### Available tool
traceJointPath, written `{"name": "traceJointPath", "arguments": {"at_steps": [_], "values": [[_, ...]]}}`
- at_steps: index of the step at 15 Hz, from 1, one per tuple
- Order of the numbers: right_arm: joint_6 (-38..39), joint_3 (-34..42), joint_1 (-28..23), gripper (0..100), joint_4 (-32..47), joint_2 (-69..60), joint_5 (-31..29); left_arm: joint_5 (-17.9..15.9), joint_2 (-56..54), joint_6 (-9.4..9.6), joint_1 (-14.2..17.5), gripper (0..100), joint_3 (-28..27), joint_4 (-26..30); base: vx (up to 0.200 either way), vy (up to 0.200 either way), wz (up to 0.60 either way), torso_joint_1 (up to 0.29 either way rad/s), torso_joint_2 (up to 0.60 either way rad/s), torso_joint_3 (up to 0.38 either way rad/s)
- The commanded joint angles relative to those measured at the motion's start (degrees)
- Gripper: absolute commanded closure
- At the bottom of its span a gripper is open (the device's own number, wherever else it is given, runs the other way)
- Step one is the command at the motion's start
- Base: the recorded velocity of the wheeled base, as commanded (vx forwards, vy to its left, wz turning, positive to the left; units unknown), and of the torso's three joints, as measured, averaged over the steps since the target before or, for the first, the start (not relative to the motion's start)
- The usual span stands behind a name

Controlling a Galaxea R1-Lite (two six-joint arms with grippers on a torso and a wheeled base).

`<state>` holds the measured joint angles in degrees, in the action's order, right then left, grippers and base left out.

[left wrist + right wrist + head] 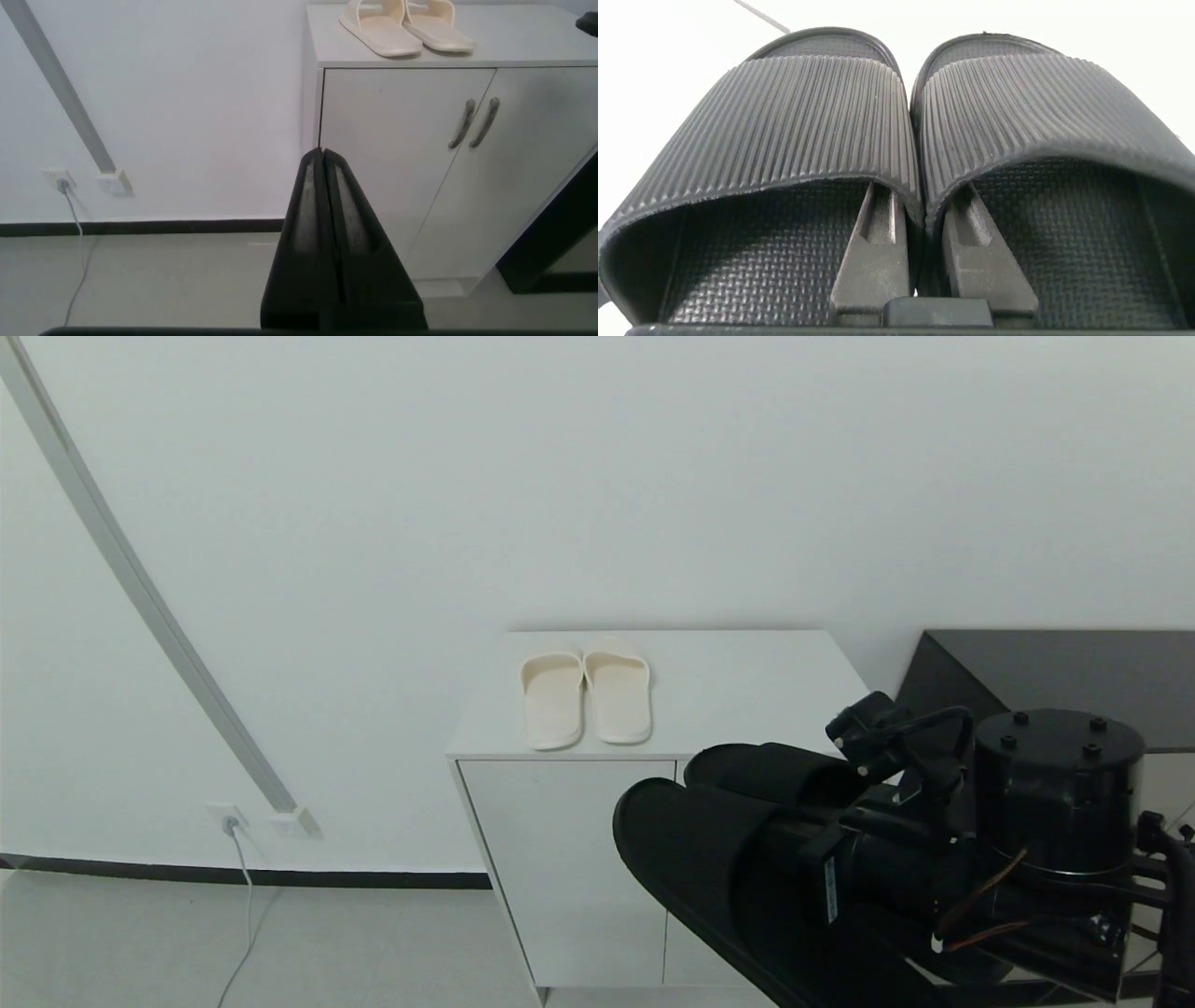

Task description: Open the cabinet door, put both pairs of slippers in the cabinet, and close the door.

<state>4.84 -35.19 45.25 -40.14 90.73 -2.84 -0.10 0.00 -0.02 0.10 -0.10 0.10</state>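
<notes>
Head view: right gripper held the black slippers, the closed cabinet just beyond, cream slippers atop it. Left wrist view: left gripper pressed together, empty, cabinet ahead. Right wrist view: fingers pinched both slippers' inner walls

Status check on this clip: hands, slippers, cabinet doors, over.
Right hand shut on black slippers. Left hand shut, empty. Cream slippers on cabinet top. Cabinet doors closed, nothing blocking them.

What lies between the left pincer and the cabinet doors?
Nothing: in the left wrist view, only bare floor separates the left pincer from the closed cabinet doors.
</notes>
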Motion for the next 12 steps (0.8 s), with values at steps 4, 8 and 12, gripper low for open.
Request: {"name": "traceJointPath", "arguments": {"at_steps": [4, 8, 12], "values": [[-0.01, 0.30, 0.01, 100, -0.46, 0.23, -0.06, 0.10, 0.00, -0.15, -0.01, 100, 0.01, -0.01, 0.000, 0.000, 0.00, 0.000, 0.00, 0.000], [-0.01, 0.57, 0.01, 100, -0.46, 0.32, -0.06, 0.27, 0.00, 0.02, -0.01, 100, 0.01, -0.01, 0.000, 0.000, 0.00, 0.000, 0.00, 0.000], [-0.01, 0.74, 0.01, 100, -0.46, 0.41, -0.06, 0.10, 0.09, 0.02, -0.01, 100, 0.01, -0.01, 0.000, 0.000, 0.00, -0.132, 0.30, 0.157]]}}
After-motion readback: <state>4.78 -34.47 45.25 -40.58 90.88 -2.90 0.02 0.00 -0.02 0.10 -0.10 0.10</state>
